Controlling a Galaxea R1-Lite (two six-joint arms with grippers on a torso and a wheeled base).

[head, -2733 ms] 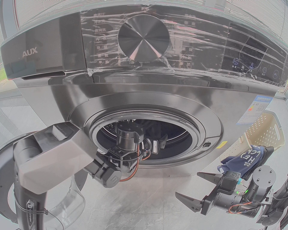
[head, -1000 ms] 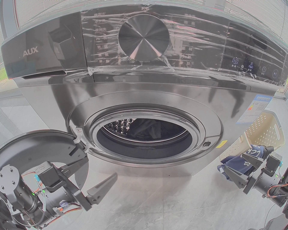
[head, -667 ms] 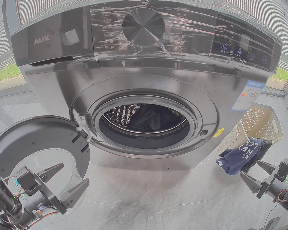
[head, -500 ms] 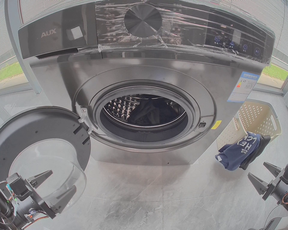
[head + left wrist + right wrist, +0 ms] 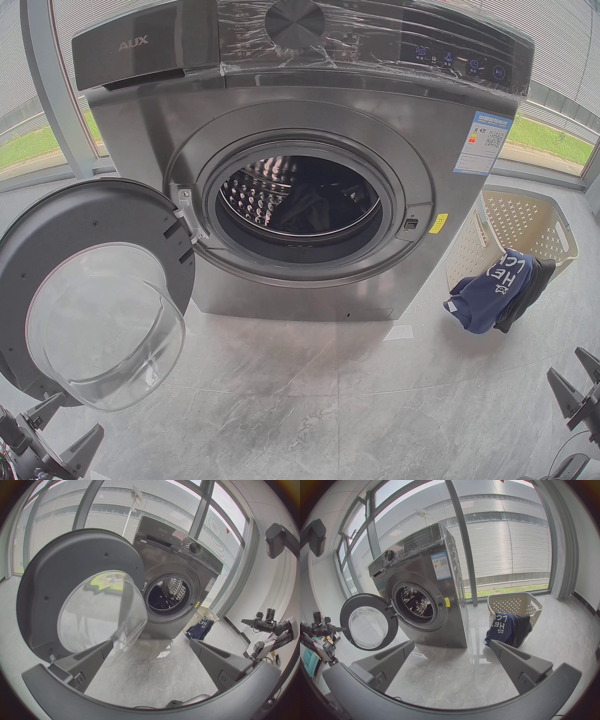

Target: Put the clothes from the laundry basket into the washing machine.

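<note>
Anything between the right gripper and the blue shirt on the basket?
Nothing: just bare floor between the right gripper and the blue shirt draped over the basket rim. The right wrist view shows it; the head view agrees.

You're in a bare, glass-walled room, more a demo space than a home: the washing machine [image 5: 144, 137] stands alone on grey floor tiles [image 5: 312, 406], plastic film [image 5: 375, 31] over its panel, an energy label [image 5: 482, 142] on its front, tall windows [image 5: 518, 548] behind, a laundry basket [image 5: 528, 215] beside it
</note>
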